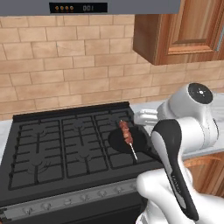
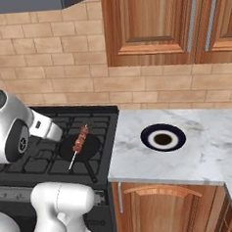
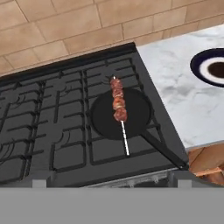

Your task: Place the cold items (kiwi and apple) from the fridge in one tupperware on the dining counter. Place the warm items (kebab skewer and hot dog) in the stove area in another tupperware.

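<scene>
The kebab skewer [image 3: 118,105] has brown meat chunks on a pale stick. It lies across a round black pan [image 3: 140,111] on the front right burner of the stove. It also shows as the kebab skewer [image 1: 127,133] in the left base view and as the kebab skewer [image 2: 81,137] in the right base view. My gripper [image 3: 111,183] hovers above and in front of the pan. It is open, its tips are wide apart, and nothing is between them. The skewer lies well ahead of the tips, untouched.
The black gas stove [image 1: 65,144] has a brick wall behind it. The pan handle [image 3: 164,151] points toward the stove's front right corner. A dark blue and white dish [image 2: 162,137] with a brown centre sits on the marble counter [image 2: 208,150]. Wooden cabinets [image 2: 155,22] hang above.
</scene>
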Controlling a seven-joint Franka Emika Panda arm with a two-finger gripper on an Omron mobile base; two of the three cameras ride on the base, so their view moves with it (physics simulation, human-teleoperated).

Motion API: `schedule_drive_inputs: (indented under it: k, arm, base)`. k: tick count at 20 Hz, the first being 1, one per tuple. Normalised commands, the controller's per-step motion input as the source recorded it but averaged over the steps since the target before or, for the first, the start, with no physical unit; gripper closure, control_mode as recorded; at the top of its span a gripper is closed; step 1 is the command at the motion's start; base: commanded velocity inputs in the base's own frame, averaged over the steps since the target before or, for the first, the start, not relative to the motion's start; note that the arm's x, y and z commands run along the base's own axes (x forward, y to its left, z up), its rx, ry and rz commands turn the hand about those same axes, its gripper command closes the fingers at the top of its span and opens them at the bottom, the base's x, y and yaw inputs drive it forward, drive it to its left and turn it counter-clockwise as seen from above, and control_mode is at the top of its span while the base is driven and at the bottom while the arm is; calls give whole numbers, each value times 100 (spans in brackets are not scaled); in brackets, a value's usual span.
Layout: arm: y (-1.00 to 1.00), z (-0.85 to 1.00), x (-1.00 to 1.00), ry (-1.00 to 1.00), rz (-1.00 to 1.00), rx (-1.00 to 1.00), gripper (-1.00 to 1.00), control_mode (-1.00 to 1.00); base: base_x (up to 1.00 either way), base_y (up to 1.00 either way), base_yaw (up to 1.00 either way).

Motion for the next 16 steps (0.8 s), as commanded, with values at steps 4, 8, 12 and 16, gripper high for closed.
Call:
schedule_drive_inputs:
  k: [4, 8, 12, 16]
  arm:
    - [0, -48, 46, 61, 0, 0, -100, -100]
    - [-1, -56, 6, 13, 0, 0, -100, -100]
    - [-3, -53, 25, 3, 0, 0, -100, -100]
    - [-13, -46, 59, 0, 8, 0, -100, -100]
  base:
    - [0, 0, 0]
    - [0, 0, 0]
    - [0, 0, 0]
    - [0, 0, 0]
